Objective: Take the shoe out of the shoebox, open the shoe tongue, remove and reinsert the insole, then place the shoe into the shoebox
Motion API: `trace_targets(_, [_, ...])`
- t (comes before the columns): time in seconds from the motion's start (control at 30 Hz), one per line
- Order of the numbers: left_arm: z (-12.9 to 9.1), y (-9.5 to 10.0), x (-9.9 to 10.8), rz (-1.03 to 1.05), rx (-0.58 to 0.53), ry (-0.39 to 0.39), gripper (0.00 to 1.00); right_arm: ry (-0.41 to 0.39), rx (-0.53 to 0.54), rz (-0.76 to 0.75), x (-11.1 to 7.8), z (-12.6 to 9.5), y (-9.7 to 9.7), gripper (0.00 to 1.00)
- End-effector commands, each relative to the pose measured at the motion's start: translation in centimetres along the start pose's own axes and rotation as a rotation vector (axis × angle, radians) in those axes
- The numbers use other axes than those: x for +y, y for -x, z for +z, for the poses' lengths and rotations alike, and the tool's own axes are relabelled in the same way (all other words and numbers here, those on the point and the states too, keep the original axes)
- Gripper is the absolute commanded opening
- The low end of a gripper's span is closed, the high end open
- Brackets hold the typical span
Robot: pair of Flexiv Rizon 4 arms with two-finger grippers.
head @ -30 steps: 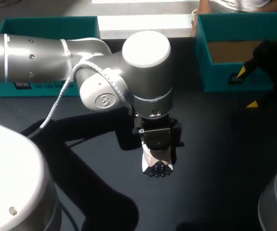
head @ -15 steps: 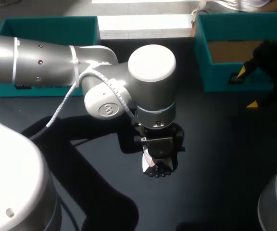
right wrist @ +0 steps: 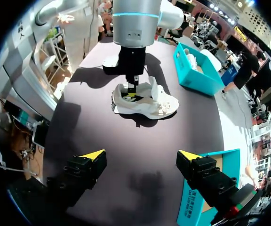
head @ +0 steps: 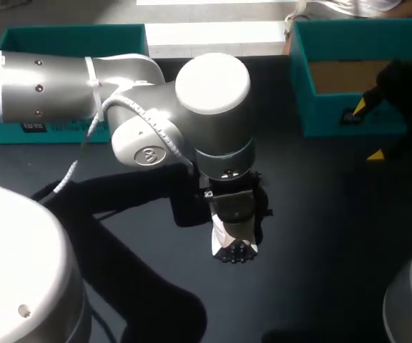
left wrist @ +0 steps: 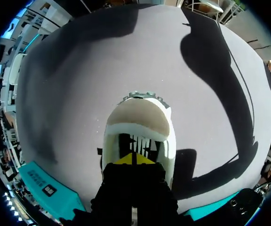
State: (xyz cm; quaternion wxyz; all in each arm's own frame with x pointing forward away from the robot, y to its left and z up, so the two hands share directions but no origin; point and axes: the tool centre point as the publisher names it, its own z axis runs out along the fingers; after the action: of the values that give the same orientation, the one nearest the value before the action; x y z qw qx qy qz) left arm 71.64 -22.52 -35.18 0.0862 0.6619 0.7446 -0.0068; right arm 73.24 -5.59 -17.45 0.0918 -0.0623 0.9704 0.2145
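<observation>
With the white shoe out of the shoebox and at mid-tabletop, the tongue-opening step seems in hand: the left hand, tips pressed together at the shoe's mouth, must next draw the tongue back, while the right hand hangs open near the right edge.

The left arm draws back from its dip of half a second ago. Its big round joint slides up and leftward again, and the left gripper rises a touch in the shoe.
</observation>
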Motion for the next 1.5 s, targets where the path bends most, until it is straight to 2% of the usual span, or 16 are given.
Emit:
trace_targets(0.03, [-2.7,-0.3,0.9,0.005,0.006,0.094,0.00,-0.003,0.002,0.001,0.0,0.1,0.1,1.00])
trace_targets(0.17, [-2.6,0.1,2.2,-0.007,-0.010,0.203,0.00,-0.003,0.002,0.001,0.0,0.1,0.1,1.00])
trace_targets(0.3, [-1.7,0.2,2.5,-0.011,0.022,0.215,0.00,-0.003,0.002,0.001,0.0,0.1,0.1,1.00])
trace_targets(0.43, [-0.6,0.3,2.6,-0.035,0.042,0.267,0.00,-0.003,0.002,0.001,0.0,0.1,0.1,1.00])
trace_targets(0.5, [-0.1,0.2,2.8,-0.034,0.058,0.266,0.38,-0.003,0.002,0.001,0.0,0.1,0.1,1.00])
trace_targets(0.53, [0.0,0.2,2.8,-0.039,0.059,0.263,0.45,-0.003,0.002,0.001,0.0,0.1,0.1,1.00])
trace_targets(0.57, [0.0,0.3,2.9,-0.040,0.059,0.263,0.58,-0.003,0.002,0.001,0.0,0.1,0.1,1.00])
trace_targets(0.6, [0.0,0.3,2.9,-0.041,0.060,0.263,0.79,-0.003,0.002,0.001,0.0,0.1,0.1,1.00])
trace_targets(0.63, [0.0,0.3,3.0,-0.043,0.057,0.266,0.96,-0.003,0.002,0.001,0.0,0.1,0.1,1.00])
trace_targets(0.67, [-0.1,0.3,3.1,-0.044,0.056,0.266,1.00,-0.003,0.002,0.001,0.0,0.1,0.1,1.00])
trace_targets(1.17, [-0.1,-0.4,4.1,-0.026,0.070,0.293,1.00,-0.003,0.002,0.001,0.0,0.1,0.1,1.00])
trace_targets(1.5, [-2.4,-0.9,4.0,-0.007,0.052,0.323,1.00,-0.003,0.002,0.001,0.0,0.1,0.1,1.00])
